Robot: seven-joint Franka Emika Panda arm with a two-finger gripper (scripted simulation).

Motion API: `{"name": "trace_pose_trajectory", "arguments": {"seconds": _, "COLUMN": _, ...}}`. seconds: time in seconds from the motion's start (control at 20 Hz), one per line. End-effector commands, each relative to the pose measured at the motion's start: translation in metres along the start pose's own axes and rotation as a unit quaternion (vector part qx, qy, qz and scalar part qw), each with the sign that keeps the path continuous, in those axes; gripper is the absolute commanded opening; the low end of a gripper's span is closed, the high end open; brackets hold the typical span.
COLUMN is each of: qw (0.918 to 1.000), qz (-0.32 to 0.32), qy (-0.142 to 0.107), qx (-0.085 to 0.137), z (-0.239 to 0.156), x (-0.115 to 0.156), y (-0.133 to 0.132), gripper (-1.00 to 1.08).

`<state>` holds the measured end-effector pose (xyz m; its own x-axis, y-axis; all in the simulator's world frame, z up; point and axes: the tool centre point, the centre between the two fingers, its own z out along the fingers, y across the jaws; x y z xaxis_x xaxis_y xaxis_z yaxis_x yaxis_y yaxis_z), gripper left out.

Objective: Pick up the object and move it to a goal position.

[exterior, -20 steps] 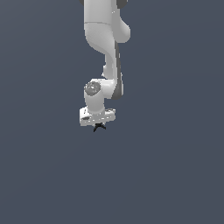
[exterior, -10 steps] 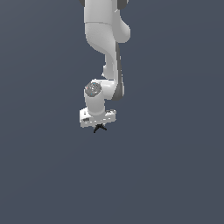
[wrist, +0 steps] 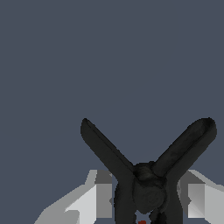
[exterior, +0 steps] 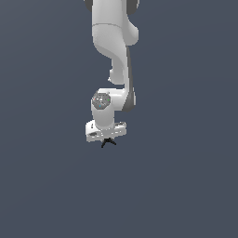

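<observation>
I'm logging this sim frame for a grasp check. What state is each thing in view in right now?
Gripper: pointing down, fingers close on either side of the black pronged object, apparently shut on it.
Black pronged object: held between the fingers, two prongs splayed outward past the fingertips, a small red speck at its base.
Robot arm: reaching down from above, wrist bent over the object.

We are seeing the object (exterior: 108, 142) as tiny and black from outside, its thin prongs splaying outward, a red speck seemingly showing beneath in the wrist view.
</observation>
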<state>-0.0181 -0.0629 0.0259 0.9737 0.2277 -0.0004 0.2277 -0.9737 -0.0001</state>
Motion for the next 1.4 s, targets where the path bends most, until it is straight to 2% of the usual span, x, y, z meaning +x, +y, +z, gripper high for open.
{"name": "trace_pose_trajectory", "arguments": {"seconds": 0.0, "qw": 1.0000, "qz": 0.000, "qy": 0.000, "qx": 0.000, "z": -0.004, "x": 0.016, "y": -0.002, "gripper": -1.00}}
{"name": "trace_pose_trajectory", "arguments": {"seconds": 0.75, "qw": 1.0000, "qz": 0.000, "qy": 0.000, "qx": 0.000, "z": -0.023, "x": 0.108, "y": -0.010, "gripper": -1.00}}
{"name": "trace_pose_trajectory", "arguments": {"seconds": 1.35, "qw": 1.0000, "qz": 0.000, "qy": 0.000, "qx": 0.000, "z": -0.032, "x": 0.156, "y": -0.013, "gripper": -1.00}}
